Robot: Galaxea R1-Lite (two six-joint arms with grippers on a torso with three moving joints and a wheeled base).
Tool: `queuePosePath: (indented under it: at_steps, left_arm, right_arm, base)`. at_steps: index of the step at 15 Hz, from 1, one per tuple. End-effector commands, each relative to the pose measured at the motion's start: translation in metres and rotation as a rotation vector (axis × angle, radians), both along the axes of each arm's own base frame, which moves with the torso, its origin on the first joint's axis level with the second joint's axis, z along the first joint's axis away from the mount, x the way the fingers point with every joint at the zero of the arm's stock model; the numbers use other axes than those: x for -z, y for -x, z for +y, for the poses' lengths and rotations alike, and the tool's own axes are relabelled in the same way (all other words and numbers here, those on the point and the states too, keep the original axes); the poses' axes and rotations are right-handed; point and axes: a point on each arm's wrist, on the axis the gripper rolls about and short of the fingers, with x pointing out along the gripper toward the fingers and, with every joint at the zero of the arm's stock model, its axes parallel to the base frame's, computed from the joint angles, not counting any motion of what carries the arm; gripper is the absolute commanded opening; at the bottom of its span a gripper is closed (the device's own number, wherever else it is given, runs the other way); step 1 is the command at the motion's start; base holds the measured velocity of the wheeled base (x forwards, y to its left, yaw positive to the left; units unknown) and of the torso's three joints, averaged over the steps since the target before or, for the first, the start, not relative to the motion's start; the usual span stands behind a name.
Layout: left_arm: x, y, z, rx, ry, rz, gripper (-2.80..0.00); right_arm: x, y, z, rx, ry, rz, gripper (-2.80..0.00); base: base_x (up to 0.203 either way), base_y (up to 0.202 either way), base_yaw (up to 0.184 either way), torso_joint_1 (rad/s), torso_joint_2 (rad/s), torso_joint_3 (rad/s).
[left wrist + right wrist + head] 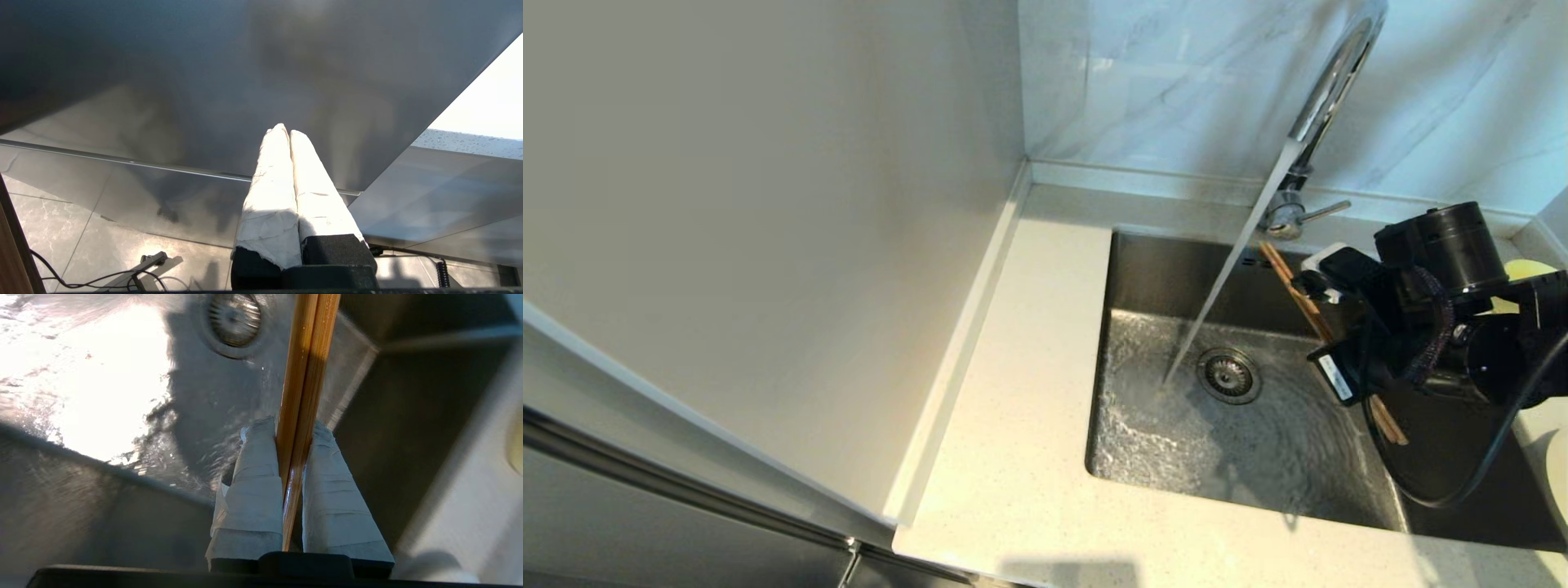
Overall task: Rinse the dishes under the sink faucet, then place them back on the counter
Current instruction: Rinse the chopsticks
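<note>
While water runs from the faucet [1327,90] into the sink [1176,425], the right tool [292,433] hangs over the basin's right part, its taped fingers [255,486] clamped on the pair of chopsticks [304,375], which pass between them and reach beyond the tips on both sides. Past the tool, the stream strikes the wet sink floor just beside the drain strainer [1229,376], apart from the chopsticks. Farther behind the tool, a pale-yellow bowl [1531,271] stands on the counter [1013,457], mostly hidden by the arm. Parked low beside a steel panel, the left tool [288,132] has its fingers pressed together, holding nothing.
</note>
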Motion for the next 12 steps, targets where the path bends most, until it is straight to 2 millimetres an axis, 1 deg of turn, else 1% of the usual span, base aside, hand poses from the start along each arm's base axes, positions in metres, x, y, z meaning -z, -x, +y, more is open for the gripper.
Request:
queuePosePath:
  at_steps: [1,2,4,12]
  left_arm:
    - [0.0,0.0,0.0,0.0,0.0,0.0,-2.8]
    - [0.0,0.0,0.0,0.0,0.0,0.0,-2.8]
    - [0.0,0.0,0.0,0.0,0.0,0.0,-2.8]
    - [0.0,0.0,0.0,0.0,0.0,0.0,-2.8]
  right_arm:
    - [0.004,-0.007,0.0,0.076,0.031,-0.003,-2.8]
    - [0.006,-0.009,0.001,0.097,0.035,-0.004,-2.8]
    - [0.005,-0.01,0.006,0.084,0.034,-0.007,-2.8]
    - [0.007,-0.02,0.04,-0.003,0.031,-0.02,-2.8]
  base:
    - [0.0,0.0,0.0,0.0,0.0,0.0]
    - [0.0,0.0,0.0,0.0,0.0,0.0]
    - [0.0,0.0,0.0,0.0,0.0,0.0]
    - [0.0,0.0,0.0,0.0,0.0,0.0]
